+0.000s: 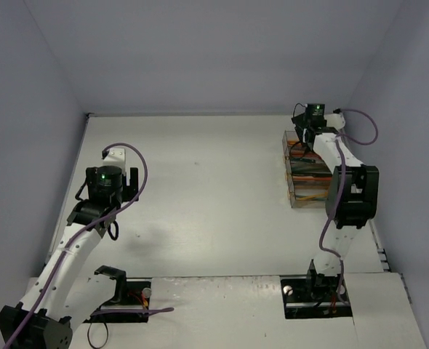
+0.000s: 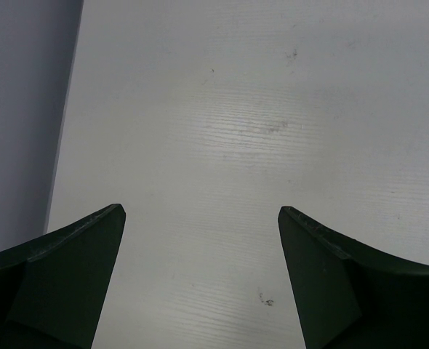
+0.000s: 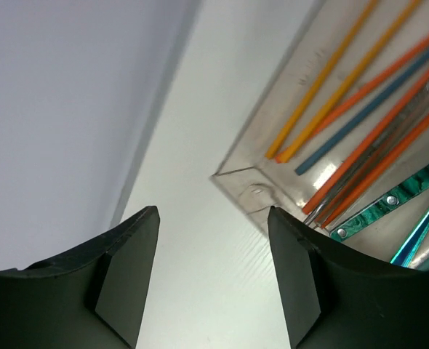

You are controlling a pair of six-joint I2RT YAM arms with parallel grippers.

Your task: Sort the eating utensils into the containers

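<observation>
The white table (image 1: 200,203) carries the containers (image 1: 307,174) at about 2 o'clock in the top view, a row of clear bins with brownish walls set close to the right wall. The right arm reaches over their far end. The left arm sits well apart at 9 o'clock.

The left gripper (image 2: 200,212) has its jaws spread wide over bare tabletop and holds nothing. The right gripper (image 3: 213,212) also stands parted with nothing between its fingers. It hangs just outside a bin corner (image 3: 258,182), which lies at 1 o'clock from the fingertips.

We judge that corner to be the main risk. A sideways swing toward 2 o'clock, or a drop made before the arm backs off, could knock the right finger against the thin wall. The organizer looks light, so it could slide or tilt and spill what has been sorted. The stick ends crowded into that corner could also catch on a finger.

Every utensil we can make out lies inside the bins. 1 compartment holds slim yellow-orange chopsticks (image 3: 332,65), deeper orange ones and a blue stick (image 3: 367,109), all laid roughly parallel. At 3 o'clock next to them lie teal-handled utensils (image 3: 396,195) with a marbled pattern and small rivets.
</observation>
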